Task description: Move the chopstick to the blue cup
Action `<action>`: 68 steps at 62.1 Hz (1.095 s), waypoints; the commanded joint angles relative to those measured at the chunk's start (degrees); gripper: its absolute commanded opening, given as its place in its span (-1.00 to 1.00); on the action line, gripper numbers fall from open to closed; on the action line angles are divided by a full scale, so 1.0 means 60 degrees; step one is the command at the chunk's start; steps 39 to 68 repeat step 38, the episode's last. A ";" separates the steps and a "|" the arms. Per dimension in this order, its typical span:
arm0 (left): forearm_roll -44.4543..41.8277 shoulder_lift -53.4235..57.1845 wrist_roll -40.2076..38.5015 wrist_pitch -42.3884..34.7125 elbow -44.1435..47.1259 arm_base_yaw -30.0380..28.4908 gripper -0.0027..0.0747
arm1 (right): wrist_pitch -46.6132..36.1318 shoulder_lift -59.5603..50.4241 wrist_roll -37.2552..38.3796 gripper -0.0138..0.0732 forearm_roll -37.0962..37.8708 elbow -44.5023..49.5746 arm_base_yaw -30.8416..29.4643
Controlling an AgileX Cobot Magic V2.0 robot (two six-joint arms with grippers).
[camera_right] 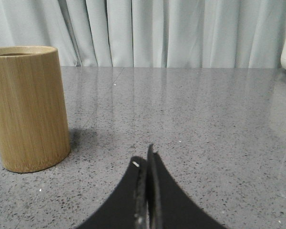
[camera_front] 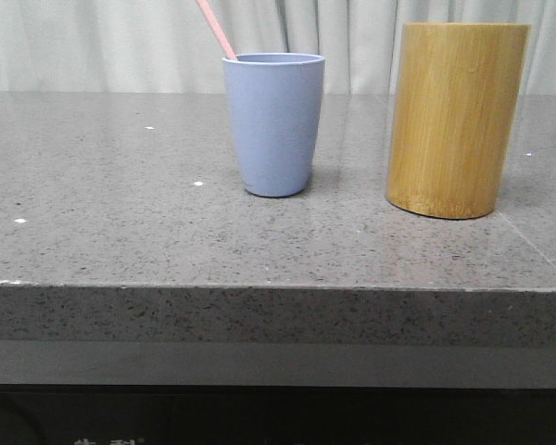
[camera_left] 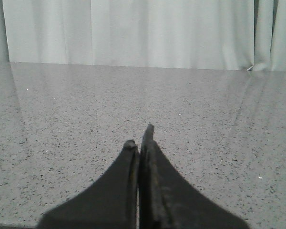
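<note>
Leaning in the blue cup [camera_front: 274, 125], the chopstick [camera_front: 217, 30], beside the bamboo cylinder [camera_front: 456, 119].

The thin salmon-pink chopstick [camera_front: 216, 29] stands tilted in the pale blue tumbler [camera_front: 274, 124]; the tall bamboo cylinder [camera_right: 29, 108] sits ahead of the right gripper [camera_right: 146, 160], offset sideways

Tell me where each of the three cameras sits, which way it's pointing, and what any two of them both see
Front: low at the table's near edge, facing forward at the blue cup, chopstick and bamboo cylinder.
Left wrist: above the shut left gripper, facing bare countertop and curtain.
Right wrist: above the shut right gripper, facing the countertop.
Shared: front and right wrist show the cylinder.
</note>
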State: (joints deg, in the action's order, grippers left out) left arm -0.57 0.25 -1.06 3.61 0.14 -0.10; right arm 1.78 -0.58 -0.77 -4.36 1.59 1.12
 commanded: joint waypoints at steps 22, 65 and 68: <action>0.0095 0.0225 -0.0014 -0.0740 0.0079 0.0621 -0.98 | -0.0900 -0.0202 -0.0031 -0.84 0.0007 -0.0043 -0.0026; 0.0095 0.0225 -0.0014 -0.0740 0.0079 0.0621 -0.98 | -0.0900 -0.0202 -0.0031 -0.84 0.0007 -0.0043 -0.0026; 0.0095 0.0225 -0.0014 -0.0740 0.0079 0.0621 -0.98 | -0.0900 -0.0202 -0.0031 -0.84 0.0007 -0.0043 -0.0026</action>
